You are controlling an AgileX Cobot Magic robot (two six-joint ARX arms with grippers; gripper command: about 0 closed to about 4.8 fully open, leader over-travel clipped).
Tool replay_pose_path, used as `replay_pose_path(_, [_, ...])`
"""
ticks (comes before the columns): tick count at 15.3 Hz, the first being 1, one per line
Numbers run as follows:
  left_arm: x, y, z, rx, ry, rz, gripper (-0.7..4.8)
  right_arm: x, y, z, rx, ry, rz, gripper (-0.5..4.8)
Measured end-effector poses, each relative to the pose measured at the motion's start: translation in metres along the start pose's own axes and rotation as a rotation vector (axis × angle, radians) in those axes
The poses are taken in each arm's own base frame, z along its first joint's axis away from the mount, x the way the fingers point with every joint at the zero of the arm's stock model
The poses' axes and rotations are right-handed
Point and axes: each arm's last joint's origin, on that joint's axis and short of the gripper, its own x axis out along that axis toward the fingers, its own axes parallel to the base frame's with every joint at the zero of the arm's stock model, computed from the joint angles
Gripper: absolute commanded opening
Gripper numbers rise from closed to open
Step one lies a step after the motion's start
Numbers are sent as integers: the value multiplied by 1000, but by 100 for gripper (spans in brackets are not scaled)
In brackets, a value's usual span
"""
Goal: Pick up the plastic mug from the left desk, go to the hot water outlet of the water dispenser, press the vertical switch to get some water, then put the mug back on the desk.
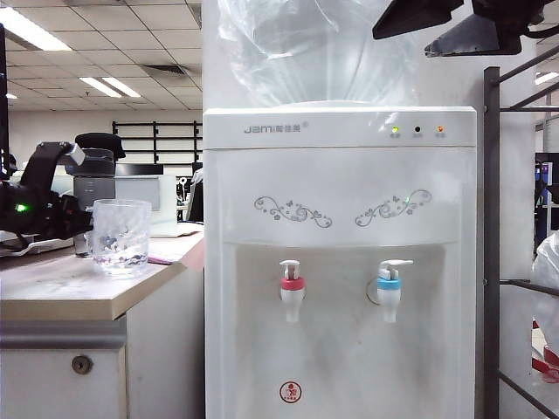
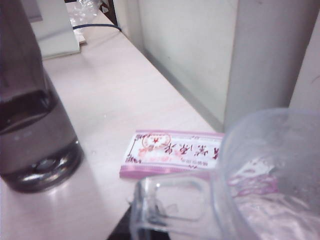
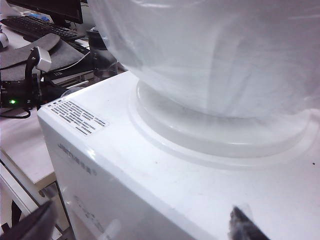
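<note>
Water dispenser [image 1: 341,262]: white, upright, taken as landmark; clear bottle [image 1: 323,48] on top.
Desk [image 1: 61,292]: directly left of dispenser, beige top.
Flask [image 1: 94,188]: dark, on desk, farther from dispenser than mug.
Mug [image 1: 120,236]: clear plastic, standing on desk, near edge facing dispenser.
Left gripper [image 1: 65,214]: over desk left of dispenser, at mug handle [image 2: 170,207]; jaws closed; holding handle.
Right gripper [image 3: 145,225]: above dispenser top, fingers wide apart, holding nothing.
Packet [image 2: 172,154]: pink, flat on desk beside mug.
Red-collared tap [image 1: 292,290]: dispenser front recess, left of blue-collared tap [image 1: 389,286].
</note>
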Motion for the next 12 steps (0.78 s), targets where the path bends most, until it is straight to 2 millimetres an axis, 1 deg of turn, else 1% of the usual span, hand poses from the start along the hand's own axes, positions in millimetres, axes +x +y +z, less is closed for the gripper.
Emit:
replay_pose_path(1, [0, 0, -1, -7, 5, -1, -6, 0, 0, 0, 0, 0, 0, 479])
replay_pose_path(2, [0, 0, -2, -83, 12, -2, -6, 0, 0, 0, 0, 0, 0, 479])
replay_pose_path(3, [0, 0, -2, -121, 15, -1, -7, 0, 0, 0, 0, 1, 0, 479])
replay_pose_path(4, [-1, -1, -4, -264, 33, -1, -6, 0, 0, -1, 2, 5, 1, 479])
replay_pose_path(5, [-4, -1, 3, -367, 44, 4, -6, 0, 0, -2, 8, 23, 2, 479])
replay_pose_path(6, [-8, 1, 19, -380, 10, 9, -7, 0, 0, -4, 13, 38, 3, 479])
replay_pose_path(7, [-11, 3, 30, -386, -15, 11, -7, 0, 0, -4, 15, 43, 3, 479])
replay_pose_path(8, [-18, 5, 53, -410, -64, 13, -7, 0, 0, -5, 17, 49, 4, 479])
replay_pose_path(9, [-22, 6, 64, -426, -83, 10, -6, -1, 1, -5, 18, 50, 4, 479])
replay_pose_path(10, [-30, 6, 83, -448, -108, -10, -6, -1, 1, -4, 19, 49, 7, 479])
replay_pose_path(11, [-48, 3, 115, -472, -108, -47, -6, -4, 2, -3, 22, 55, 24, 479])
replay_pose_path(12, [-69, -7, 142, -498, -39, -64, -6, -13, 5, 0, 24, 58, 26, 479])
